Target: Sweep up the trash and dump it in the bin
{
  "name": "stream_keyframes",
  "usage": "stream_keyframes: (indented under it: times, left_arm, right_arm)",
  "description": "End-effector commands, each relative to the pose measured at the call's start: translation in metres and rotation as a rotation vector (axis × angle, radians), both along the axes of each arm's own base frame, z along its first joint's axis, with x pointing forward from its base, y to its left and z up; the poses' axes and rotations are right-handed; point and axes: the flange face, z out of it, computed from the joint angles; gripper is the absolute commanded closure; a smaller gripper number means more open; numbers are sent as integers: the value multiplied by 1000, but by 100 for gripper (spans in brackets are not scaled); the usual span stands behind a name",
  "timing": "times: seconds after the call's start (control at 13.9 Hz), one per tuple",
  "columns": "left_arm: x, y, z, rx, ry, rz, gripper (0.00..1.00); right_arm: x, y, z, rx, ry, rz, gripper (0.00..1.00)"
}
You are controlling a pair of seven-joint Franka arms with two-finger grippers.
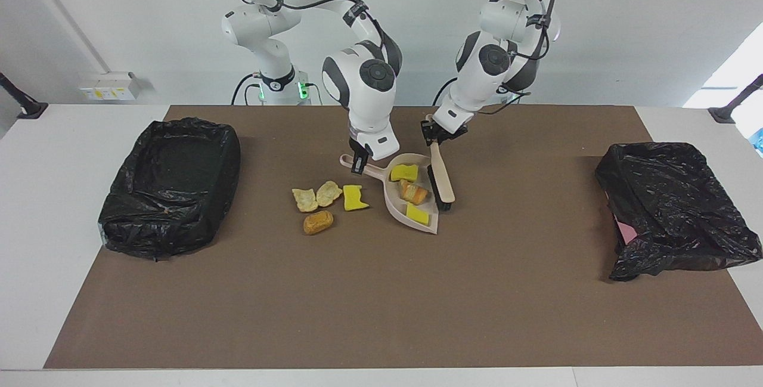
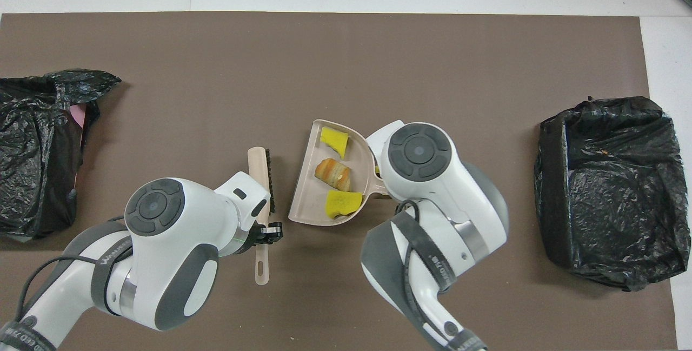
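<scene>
My right gripper [image 1: 357, 164] is shut on the handle of the beige dustpan [image 1: 398, 206]. In the pan lie two yellow sponge chunks [image 1: 404, 172] [image 1: 418, 214] and a bread-like lump [image 1: 413, 192]. My left gripper [image 1: 430, 132] is shut on the handle of the beige brush [image 1: 442, 183], whose bristles stand beside the pan's open edge. More trash lies on the mat toward the right arm's end: two tan scraps [image 1: 305, 199], a yellow chunk [image 1: 355, 197] and an orange-brown lump [image 1: 318, 222]. From overhead the pan [image 2: 303, 199], brush [image 2: 261, 175] and left gripper [image 2: 268, 230] show; the right arm covers its gripper and the loose trash.
A bin lined with black plastic [image 1: 173, 184] [image 2: 608, 189] sits at the right arm's end of the brown mat. A crumpled black bag [image 1: 673, 208] [image 2: 38, 151] lies at the left arm's end.
</scene>
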Motion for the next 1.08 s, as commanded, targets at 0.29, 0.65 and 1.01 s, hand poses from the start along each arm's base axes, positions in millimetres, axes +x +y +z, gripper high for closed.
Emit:
stream_keyframes:
  times: [0.29, 0.65, 1.01]
  left_arm:
    - [-61, -51, -8, 87, 33, 44, 100]
    - [-139, -98, -45, 113, 9, 3, 100]
    - [-156, -106, -60, 111, -5, 13, 1]
  right_arm:
    - [-9, -192, 126, 18, -12, -102, 100]
    - [-22, -359, 133, 49, 41, -100, 100]
    - [-62, -487, 144, -97, 71, 13, 100]
